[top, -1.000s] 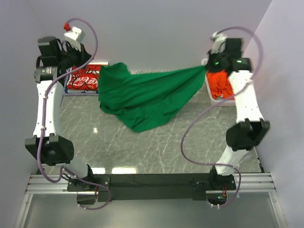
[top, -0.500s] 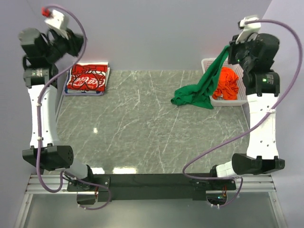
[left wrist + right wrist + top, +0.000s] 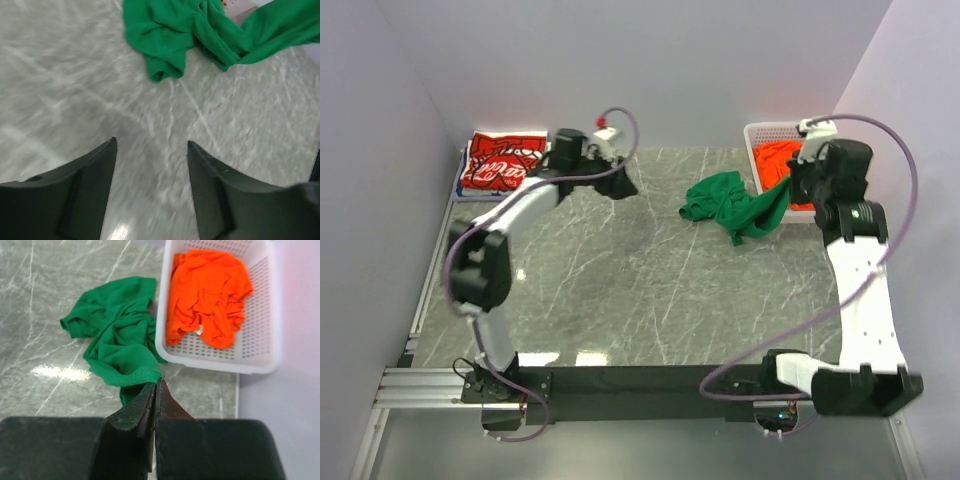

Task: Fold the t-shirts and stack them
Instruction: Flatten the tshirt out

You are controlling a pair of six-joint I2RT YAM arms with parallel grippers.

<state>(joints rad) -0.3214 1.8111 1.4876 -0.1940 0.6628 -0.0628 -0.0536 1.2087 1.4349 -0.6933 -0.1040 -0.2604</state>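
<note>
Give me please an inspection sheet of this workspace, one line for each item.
Surface: grey veined table with light reflections.
Job's things: green t-shirt crumpled beside the white basket; orange t-shirt bunched inside it; red t-shirt folded at the far left corner.
Clutter: nothing seen.
Grippers: left gripper open above the table, holding nothing; right gripper shut on the green t-shirt's hem.
Cables: purple cables loop off both arms.
Surroundings: plain lilac walls.
</note>
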